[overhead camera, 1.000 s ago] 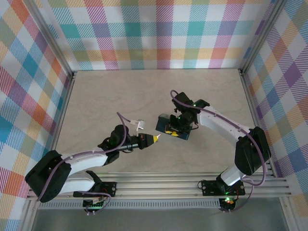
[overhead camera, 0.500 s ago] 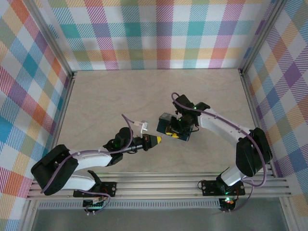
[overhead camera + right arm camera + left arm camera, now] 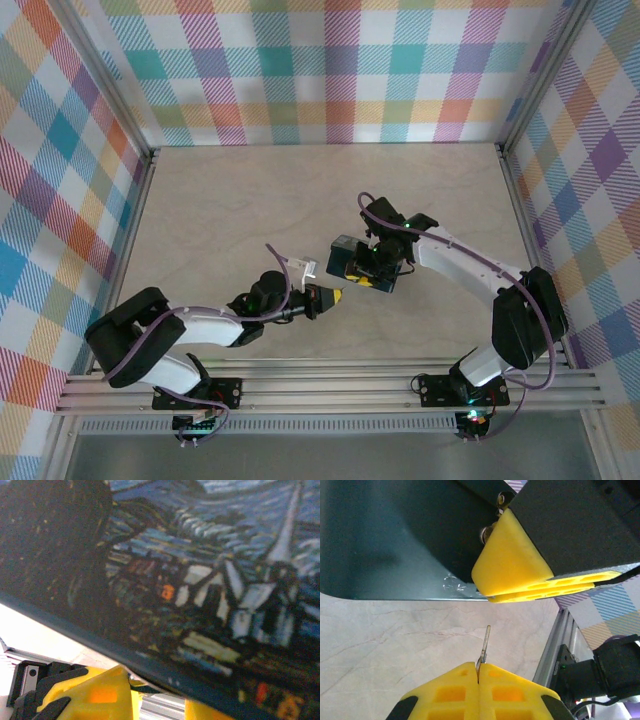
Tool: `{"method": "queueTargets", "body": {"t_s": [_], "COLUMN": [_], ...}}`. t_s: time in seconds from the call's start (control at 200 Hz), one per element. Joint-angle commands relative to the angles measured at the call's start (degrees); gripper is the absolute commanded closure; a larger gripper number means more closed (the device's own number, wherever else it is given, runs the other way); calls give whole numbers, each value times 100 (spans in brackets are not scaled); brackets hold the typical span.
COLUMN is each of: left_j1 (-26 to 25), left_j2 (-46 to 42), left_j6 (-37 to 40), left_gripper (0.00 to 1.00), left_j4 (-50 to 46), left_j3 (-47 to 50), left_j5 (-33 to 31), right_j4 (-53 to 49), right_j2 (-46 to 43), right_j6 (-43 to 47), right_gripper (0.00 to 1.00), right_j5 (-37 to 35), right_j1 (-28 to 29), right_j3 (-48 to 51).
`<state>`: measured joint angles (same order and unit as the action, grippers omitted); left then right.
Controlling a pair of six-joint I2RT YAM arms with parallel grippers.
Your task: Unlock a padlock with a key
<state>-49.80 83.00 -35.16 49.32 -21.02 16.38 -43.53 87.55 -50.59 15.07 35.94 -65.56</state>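
The padlock (image 3: 356, 268) is a small metal thing at the side of a dark blue box with a painted night-sky print, held a little above the table. My right gripper (image 3: 380, 270) is shut on it, and its yellow fingers (image 3: 520, 572) clamp the padlock at the edge of the box. The painted face of the box (image 3: 200, 580) spans the right wrist view, with my right gripper (image 3: 155, 702) at its bottom edge. My left gripper (image 3: 335, 296) is shut on the key (image 3: 484, 642). Its thin metal blade sticks out of my left gripper (image 3: 479, 669) and points towards the padlock, a short gap away from it.
Plaid walls close in the beige table (image 3: 220, 200) on three sides. An aluminium rail (image 3: 340, 385) runs along the near edge, with the right arm's base (image 3: 600, 670) beside it. A white cable connector (image 3: 305, 268) sits on the left arm's wrist.
My left arm has swung lower and to the right, bringing the key closer to the padlock. The right gripper and the padlock have barely moved.
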Motion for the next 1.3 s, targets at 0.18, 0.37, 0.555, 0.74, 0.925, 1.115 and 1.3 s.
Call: {"method": "queueTargets", "body": {"t_s": [0.18, 0.37, 0.555, 0.74, 0.925, 1.115, 1.3], "left_j1": [-140, -290, -399, -442, -462, -493, -565], "left_j2": [255, 325, 336, 501, 559, 640, 715], "left_j6": [287, 351, 426, 429, 426, 425, 422], "left_gripper": [100, 100, 100, 100, 100, 100, 100], "left_j4": [419, 490, 535, 616, 684, 728, 821], "left_j3": [-209, -237, -304, -412, -467, -535, -539], "left_j5": [-365, -593, -885, -1059, -1187, -1215, -1327], "right_j4": [28, 46, 89, 125, 163, 190, 225], "right_j2": [-230, -229, -212, -194, -185, -177, -151], "right_j6": [-39, -93, -123, -124, -115, -130, -143], "right_gripper": [100, 100, 100, 100, 100, 100, 100], "right_j5": [96, 150, 213, 265, 336, 380, 424], "right_j1": [-103, -149, -175, -196, -225, -268, -307], "right_j3": [78, 79, 96, 111, 140, 149, 166]}}
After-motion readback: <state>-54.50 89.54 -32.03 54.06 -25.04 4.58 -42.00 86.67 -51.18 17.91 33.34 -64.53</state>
